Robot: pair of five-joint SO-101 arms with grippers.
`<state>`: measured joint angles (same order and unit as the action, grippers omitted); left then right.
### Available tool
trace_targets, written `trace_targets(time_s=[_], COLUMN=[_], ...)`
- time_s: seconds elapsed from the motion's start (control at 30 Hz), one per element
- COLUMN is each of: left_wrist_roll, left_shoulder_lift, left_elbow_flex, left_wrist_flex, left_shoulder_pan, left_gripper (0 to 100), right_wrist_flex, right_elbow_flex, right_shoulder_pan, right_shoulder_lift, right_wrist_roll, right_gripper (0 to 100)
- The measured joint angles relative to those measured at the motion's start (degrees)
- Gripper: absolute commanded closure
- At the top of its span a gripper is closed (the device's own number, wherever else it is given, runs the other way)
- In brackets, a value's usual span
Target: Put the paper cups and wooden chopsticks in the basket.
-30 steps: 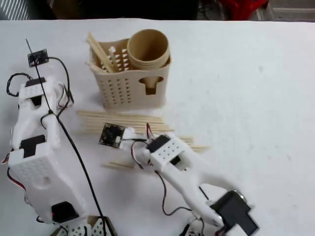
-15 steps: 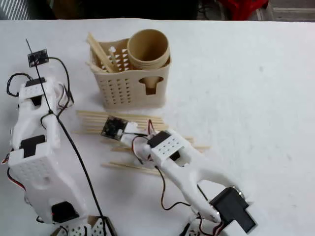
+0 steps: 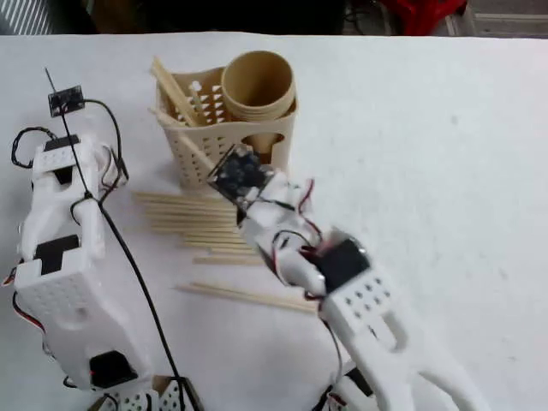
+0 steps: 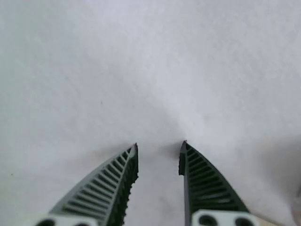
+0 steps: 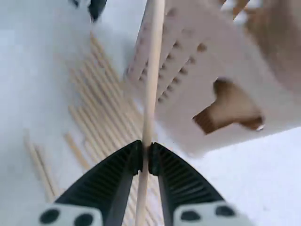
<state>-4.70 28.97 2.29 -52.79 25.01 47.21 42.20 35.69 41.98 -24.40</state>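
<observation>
Right pincer (image 5: 145, 160) is clamped tight on one wooden chopstick (image 5: 151, 80), which sticks out past the dark ribbed fingers and crosses in front of the corner of the white perforated basket (image 5: 197, 70). I cannot tell whether the stick touches that wall. From the high view I see the held stick (image 3: 195, 152) slanting across the basket's front, with the right arm (image 3: 360, 300) stretched over the bench (image 3: 428, 128) toward it. The basket (image 3: 276, 158) stands just beyond the pincer's tips. The stacked paper cups (image 3: 259, 81) sit upright in the basket's far side from the held stick. A few more chopsticks (image 3: 175, 94) lean in its other compartment. Below and beside the pincer, a spread of loose chopsticks (image 3: 193, 221) lies flat on the bench, roughly parallel. Another loose pair (image 3: 248, 297) lies in front of it, nearer the arm's base. From the right wrist I see the same spread (image 5: 94, 108) fanned out to one side of the fingers. My left pincer (image 4: 159, 147) hangs partly open with nothing between its fingers, over bare white bench (image 4: 141, 70), well apart from the basket.
</observation>
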Motion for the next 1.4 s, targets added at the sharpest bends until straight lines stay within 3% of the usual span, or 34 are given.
trace_targets(time_s=[0.23, 0.57, 0.8, 1.0, 1.4], left_wrist_roll=[0.0, 0.0, 0.0, 0.0, 0.0], left_shoulder_lift=[0.0, 0.0, 0.0, 0.0, 0.0], left_elbow_flex=[0.0, 0.0, 0.0, 0.0, 0.0], left_wrist_flex=[0.0, 0.0, 0.0, 0.0, 0.0], left_shoulder_pan=[0.0, 0.0, 0.0, 0.0, 0.0], left_gripper=[84, 84, 84, 84, 84], right_wrist_flex=[-0.1, -15.1, -31.8, -46.6, -51.3], right_elbow_flex=[-20.0, -44.5, -43.5, -33.0, -19.4], right_shoulder_pan=[0.8, 1.8, 1.8, 1.9, 1.8], right_shoulder_lift=[1.7, -23.4, -32.4, -32.7, -32.8], right_wrist_roll=[0.8, 12.0, 11.7, 11.7, 11.7], right_gripper=[98.1, 98.1, 98.1, 98.1, 98.0])
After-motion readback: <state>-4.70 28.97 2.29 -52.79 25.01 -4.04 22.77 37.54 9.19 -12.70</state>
